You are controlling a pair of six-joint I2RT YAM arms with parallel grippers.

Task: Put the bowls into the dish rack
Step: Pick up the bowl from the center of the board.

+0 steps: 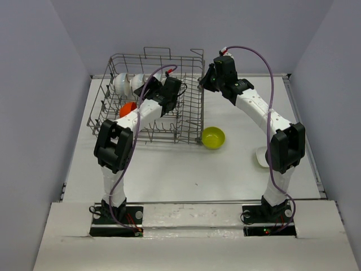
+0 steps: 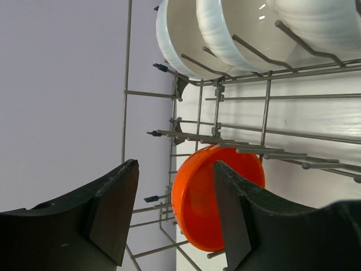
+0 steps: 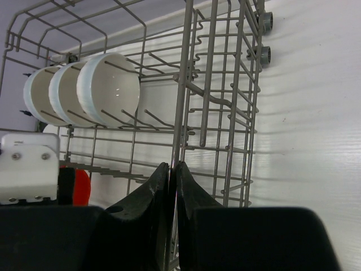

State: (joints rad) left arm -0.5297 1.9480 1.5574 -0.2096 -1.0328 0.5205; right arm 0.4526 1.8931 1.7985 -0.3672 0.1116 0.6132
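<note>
**Four bowls in the rack, one beside it**

We see the dish rack [image 1: 194, 113] at the far left of the table [image 1: 186, 169]. Three white bowls [image 3: 110, 87] stand on edge in its far row, with an orange bowl [image 2: 197, 203] on edge nearer. The left gripper [image 2: 175, 166] hangs inside the rack, jaws spread and empty, the orange bowl just beyond them. The right gripper [image 3: 172, 169] is clenched on the top wire of the rack's right wall. A yellow-green bowl [image 1: 213, 138] sits just beside the rack's near right corner. A white piece [image 1: 262, 157] half hidden behind the right arm may be another bowl.

Orange bowl [image 2: 197, 197], white bowls [image 2: 225, 34] in dish rack [image 1: 169, 129]
</note>
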